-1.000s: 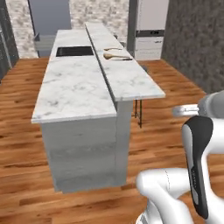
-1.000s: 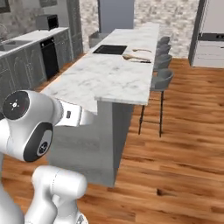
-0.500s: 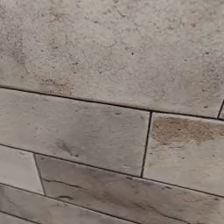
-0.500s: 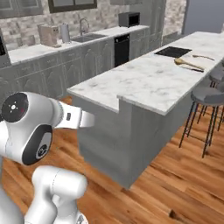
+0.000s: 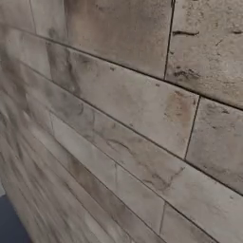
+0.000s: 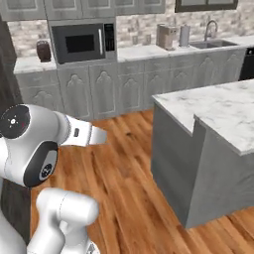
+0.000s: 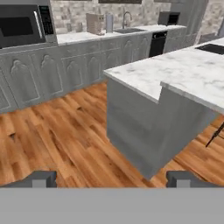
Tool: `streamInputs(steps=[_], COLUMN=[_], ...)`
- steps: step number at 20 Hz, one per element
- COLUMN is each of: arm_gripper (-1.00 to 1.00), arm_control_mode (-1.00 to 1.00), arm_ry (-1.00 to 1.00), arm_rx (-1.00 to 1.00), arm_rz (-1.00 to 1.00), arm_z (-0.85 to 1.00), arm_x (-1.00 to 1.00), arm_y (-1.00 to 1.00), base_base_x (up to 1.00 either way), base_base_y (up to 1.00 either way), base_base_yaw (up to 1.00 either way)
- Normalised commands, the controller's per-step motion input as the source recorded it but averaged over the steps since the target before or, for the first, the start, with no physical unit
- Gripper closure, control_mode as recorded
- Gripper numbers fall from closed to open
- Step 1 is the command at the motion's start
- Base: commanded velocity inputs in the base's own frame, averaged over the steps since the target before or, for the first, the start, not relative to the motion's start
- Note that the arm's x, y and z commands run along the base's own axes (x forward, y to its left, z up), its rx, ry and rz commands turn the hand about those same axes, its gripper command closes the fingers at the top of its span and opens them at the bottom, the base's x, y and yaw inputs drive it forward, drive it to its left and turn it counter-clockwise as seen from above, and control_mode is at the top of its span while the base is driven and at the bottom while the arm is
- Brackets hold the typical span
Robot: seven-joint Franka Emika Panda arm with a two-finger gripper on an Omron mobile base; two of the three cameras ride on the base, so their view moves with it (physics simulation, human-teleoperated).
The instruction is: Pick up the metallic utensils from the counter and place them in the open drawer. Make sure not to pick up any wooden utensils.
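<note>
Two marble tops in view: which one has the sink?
The back counter along the wall, with faucet and microwave. The island in front shows marble with a black cooktop.

The bench [image 7: 183, 72], ahead and to the right of the claw [image 7: 111, 178], has a smooth white marble top with faint grey veins over a matt grey wood-grain base. The floor [image 7: 57, 140] directly ahead of the claw is warm orange-brown plank wood with a slight sheen. Beyond it stand matt grey cabinets [image 7: 39, 74] with arch panels, and a microwave [image 6: 82, 43] with a dark glossy door. The wall [image 5: 118, 118] in the left base view is rough, mottled grey-brown stone tile.
</note>
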Motion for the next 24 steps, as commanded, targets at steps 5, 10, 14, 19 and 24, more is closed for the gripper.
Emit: streamInputs(steps=[5, 10, 14, 19, 24], arm_gripper=[-1.00, -1.00, -1.00, -1.00, -1.00], arm_control_mode=[1.00, 1.00, 1.00, 1.00, 1.00], arm_ry=[0.00, 0.00, 0.00, 0.00, 0.00], arm_rx=[0.00, 0.00, 0.00, 0.00, 0.00], arm_rz=[0.00, 0.00, 0.00, 0.00, 0.00], arm_z=[0.00, 0.00, 0.00, 0.00, 0.00], arm_x=[0.00, 0.00, 0.00, 0.00, 0.00], arm_y=[0.00, 0.00, 0.00, 0.00, 0.00], base_base_x=[-0.66, -0.97, -1.00, -0.35, 0.66], base_base_y=[-0.78, -1.00, -1.00, -1.00, -0.84], base_base_yaw=[0.80, 0.63, 0.52, 0.35, 0.13])
